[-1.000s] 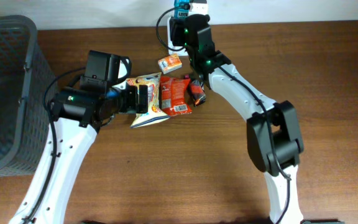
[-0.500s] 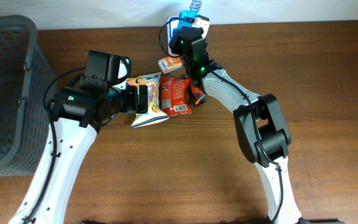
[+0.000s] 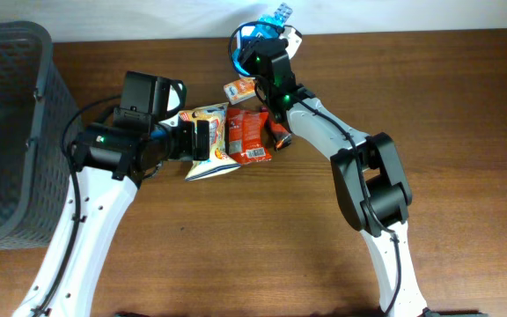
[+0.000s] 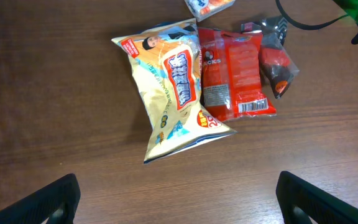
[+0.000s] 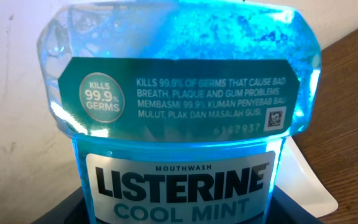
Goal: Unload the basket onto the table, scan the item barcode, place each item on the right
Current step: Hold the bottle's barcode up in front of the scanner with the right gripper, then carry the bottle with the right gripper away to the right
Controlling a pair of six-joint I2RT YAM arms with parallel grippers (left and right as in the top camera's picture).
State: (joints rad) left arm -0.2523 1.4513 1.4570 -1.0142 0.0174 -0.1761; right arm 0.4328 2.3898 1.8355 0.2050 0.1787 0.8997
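The left gripper (image 3: 202,139) is held over the desk (image 3: 280,246) with fingers (image 4: 48,199) spread wide, while the right gripper (image 3: 267,25), stretched to the far edge, is clamped on a mouthwash bottle (image 5: 179,93).

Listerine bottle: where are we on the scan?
Done: mouthwash bottle is off the table, gripped by the right fingers. In hand: held tilted at the far edge; a completed scan isn't visible. Left: yellow chip bag and red packet lie on the table under the open left fingers.

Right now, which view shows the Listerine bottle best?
Right wrist: the Listerine bottle fills the frame, label readable. Overhead catches only a blue sliver at the top edge. Left wrist doesn't show it.
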